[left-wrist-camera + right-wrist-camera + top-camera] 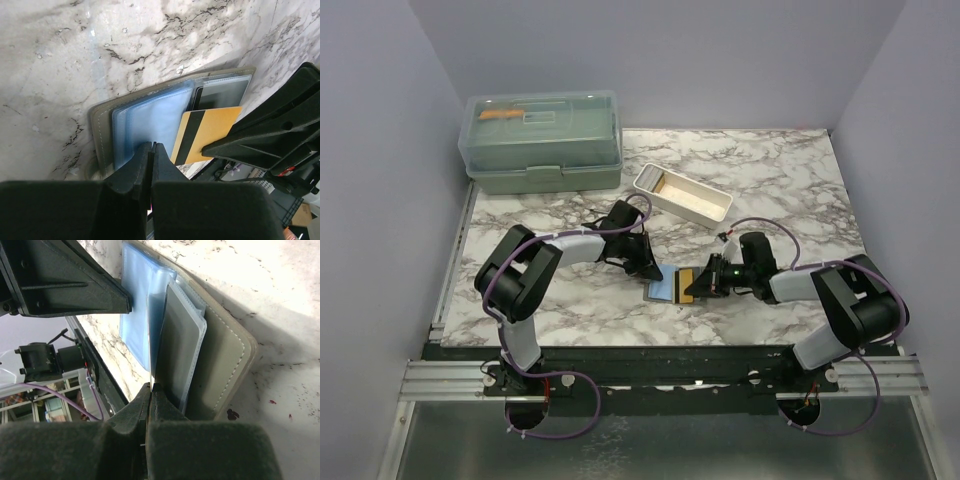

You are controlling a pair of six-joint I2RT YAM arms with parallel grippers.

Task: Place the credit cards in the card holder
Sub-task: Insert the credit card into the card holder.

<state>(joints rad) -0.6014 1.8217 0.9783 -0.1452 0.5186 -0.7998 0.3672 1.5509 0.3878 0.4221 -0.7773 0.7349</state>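
Note:
The grey-olive card holder lies open on the marble table between both grippers. It also shows in the left wrist view and the right wrist view, with light blue plastic sleeves inside. My right gripper is shut on a tan/gold card with a black stripe. The card's far end lies over the holder's dark inner slots; in the right wrist view it shows edge-on. My left gripper is shut, its tips resting on the blue sleeves. Other cards are in the left end of the white tray.
A big green lidded box stands at the back left. A long white tray lies behind the card holder. The table's black front rail runs just below the grippers.

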